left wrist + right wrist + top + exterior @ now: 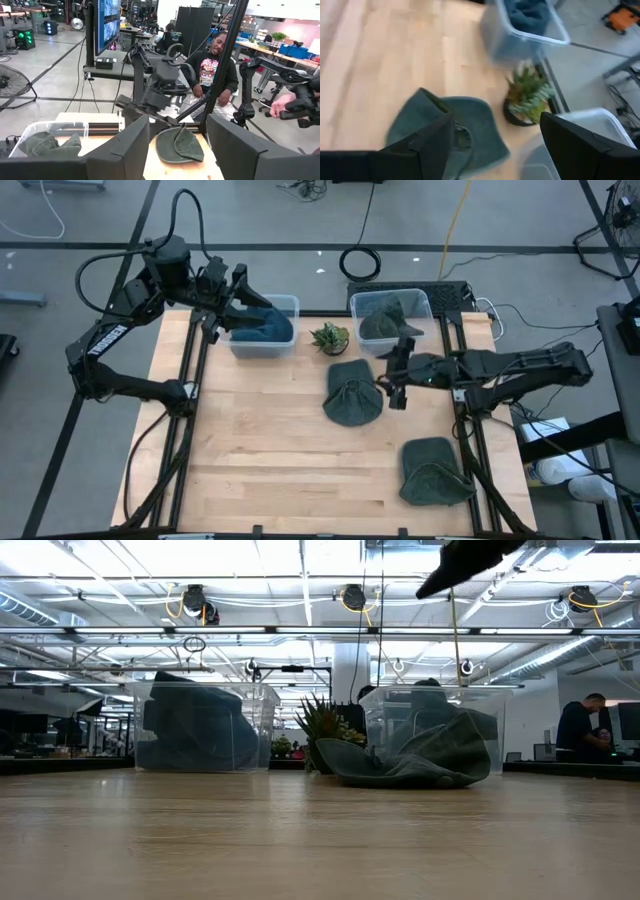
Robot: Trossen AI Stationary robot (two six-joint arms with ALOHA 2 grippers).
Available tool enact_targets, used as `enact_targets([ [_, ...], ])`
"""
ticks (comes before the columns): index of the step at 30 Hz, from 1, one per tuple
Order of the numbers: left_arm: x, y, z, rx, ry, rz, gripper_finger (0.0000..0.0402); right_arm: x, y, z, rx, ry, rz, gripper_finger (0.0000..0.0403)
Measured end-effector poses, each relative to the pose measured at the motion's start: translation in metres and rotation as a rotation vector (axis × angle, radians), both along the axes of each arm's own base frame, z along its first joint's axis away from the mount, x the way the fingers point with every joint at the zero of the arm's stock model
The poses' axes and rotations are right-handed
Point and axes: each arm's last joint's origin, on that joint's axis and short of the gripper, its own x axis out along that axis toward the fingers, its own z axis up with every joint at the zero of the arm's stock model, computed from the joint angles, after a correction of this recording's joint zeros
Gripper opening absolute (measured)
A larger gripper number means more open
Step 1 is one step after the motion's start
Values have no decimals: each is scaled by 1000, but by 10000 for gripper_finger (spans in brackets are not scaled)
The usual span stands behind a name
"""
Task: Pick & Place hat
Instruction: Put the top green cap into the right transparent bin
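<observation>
A dark green hat (352,395) lies flat on the wooden table near its middle; the low view shows it crumpled (410,765). My right gripper (388,376) hangs open just right of this hat and above it, touching nothing. In the right wrist view the hat (445,132) shows below the open fingers (497,120). A second green hat (435,470) rests on the table's near right part. My left gripper (258,308) is open and empty over the bin with the blue hat (265,328). Its wrist view looks across at the near right hat.
A clear bin (392,315) at the far edge holds another green hat. A small potted plant (330,337) stands between the two bins. The table's left and near parts are bare wood. A person (215,67) sits beyond the table's right side.
</observation>
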Motion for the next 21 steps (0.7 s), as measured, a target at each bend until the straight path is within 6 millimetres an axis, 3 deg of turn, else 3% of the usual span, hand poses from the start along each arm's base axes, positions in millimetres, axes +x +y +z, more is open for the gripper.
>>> enact_targets([
  [9,0,0,0,-3,2,1,189,27,28,5,-40,79,81,283],
  [14,0,0,0,-4,2,1,187,38,47,-9,-99,165,158,283],
  [21,0,0,0,-13,4,2,186,52,69,-35,-47,238,162,283],
])
